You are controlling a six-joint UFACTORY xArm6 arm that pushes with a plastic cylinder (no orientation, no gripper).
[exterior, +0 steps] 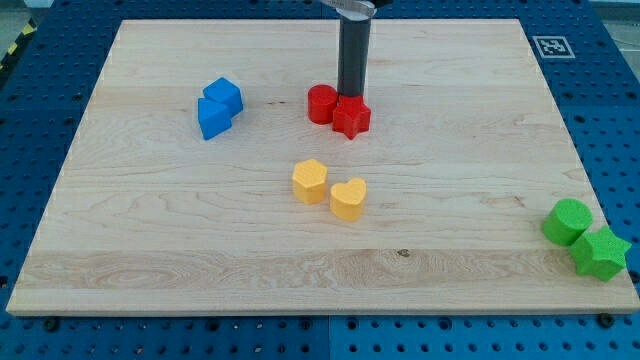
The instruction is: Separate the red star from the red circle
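The red circle (322, 103) and the red star (352, 116) sit touching each other in the upper middle of the wooden board (150, 250), the circle on the view's left of the star. My tip (351, 93) stands just behind them, toward the view's top, at the seam between the two and touching or nearly touching the star's back edge. The dark rod rises straight up out of the view's top.
Two blue blocks (218, 108) sit together at the upper left. A yellow hexagon (310, 181) and a yellow heart (348, 199) lie below the red pair. A green circle (567, 221) and a green star (599, 253) sit at the board's lower right edge.
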